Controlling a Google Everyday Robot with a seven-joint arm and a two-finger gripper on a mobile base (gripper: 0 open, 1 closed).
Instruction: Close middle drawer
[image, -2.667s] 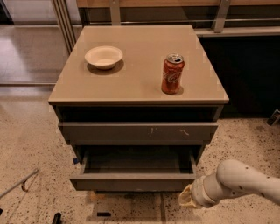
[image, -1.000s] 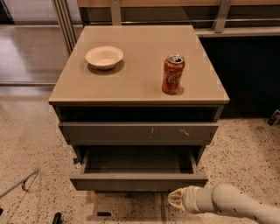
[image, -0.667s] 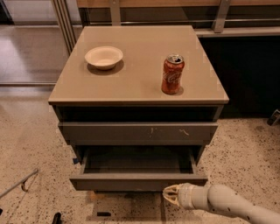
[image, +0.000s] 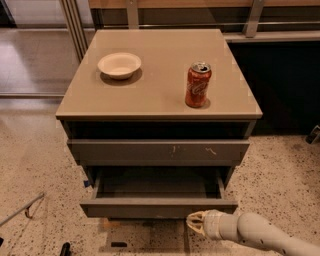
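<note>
The middle drawer (image: 159, 207) is a wide, shallow dark-grey drawer with a plain front panel. It stands pulled out of the cabinet, and its empty inside (image: 157, 182) shows. Above it sits a grey drawer front with pale scratch marks (image: 159, 150), pushed in. My gripper (image: 194, 223) comes in from the lower right on a pale arm (image: 260, 233). Its tip is just below and in front of the right part of the middle drawer's front panel, close to it or touching it.
The cabinet's tan top (image: 160, 75) bears a white bowl (image: 119, 65) at the left and a red soda can (image: 198, 85) at the right. Speckled floor surrounds the cabinet. A dark wall panel (image: 285, 85) stands to the right, and a metal post (image: 75, 25) at the back left.
My gripper and arm have moved left along the front of the middle drawer, from its right corner toward its right-middle. The drawer has stayed open at about the same reach.
</note>
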